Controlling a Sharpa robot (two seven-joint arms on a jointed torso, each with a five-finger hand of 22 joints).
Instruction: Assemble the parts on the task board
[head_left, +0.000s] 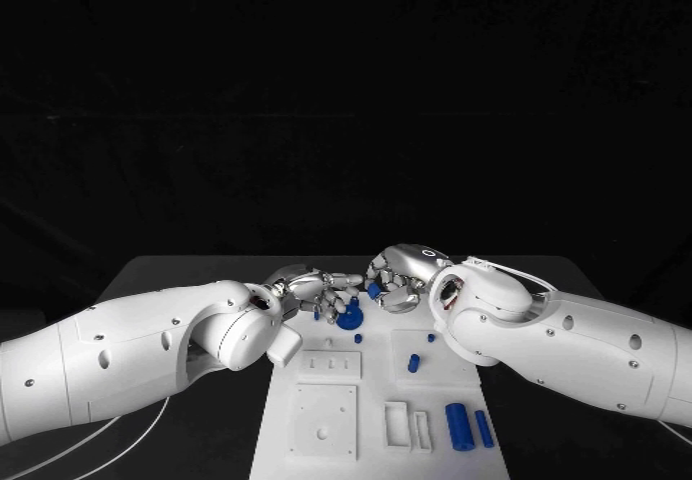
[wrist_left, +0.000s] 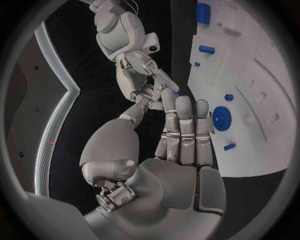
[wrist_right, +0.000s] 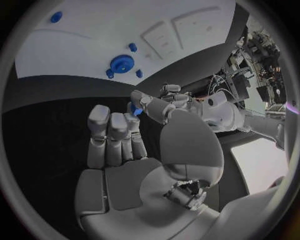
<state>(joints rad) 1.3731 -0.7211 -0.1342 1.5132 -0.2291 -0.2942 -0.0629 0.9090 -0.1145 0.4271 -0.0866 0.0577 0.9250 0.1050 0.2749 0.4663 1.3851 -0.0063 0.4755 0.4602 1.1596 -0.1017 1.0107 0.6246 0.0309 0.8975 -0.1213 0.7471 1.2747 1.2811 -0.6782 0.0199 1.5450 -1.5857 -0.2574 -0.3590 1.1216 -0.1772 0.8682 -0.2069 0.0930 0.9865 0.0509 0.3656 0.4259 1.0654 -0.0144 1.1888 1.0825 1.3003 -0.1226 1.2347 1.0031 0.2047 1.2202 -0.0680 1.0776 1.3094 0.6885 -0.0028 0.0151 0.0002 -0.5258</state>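
While the right hand (head_left: 397, 272) pinches a small blue part (wrist_right: 133, 109), the left hand's (head_left: 310, 289) fingers (wrist_left: 185, 131) lie straight, close to it.

Board (head_left: 325, 440): white, matt, looks like plastic, smooth w/ shallow recessed panels. Parts: blue, smooth plastic look, slight sheen, e.g. round disc (head_left: 349, 318), cylinder (head_left: 459, 427), small peg (head_left: 413, 363). Table (head_left: 188, 275): matt, flat finish, no gloss. Left hand (head_left: 310, 290) & right hand (head_left: 398, 272): silver, metallic look, satin w/ bright highlights on knuckles; finger pads (wrist_left: 185, 142) duller grey, segmented. Arms (head_left: 130, 350): white shell, smooth semi-gloss plastic look, small dark screw holes. Backdrop (head_left: 346, 120): black, matt, faintly creased like cloth.
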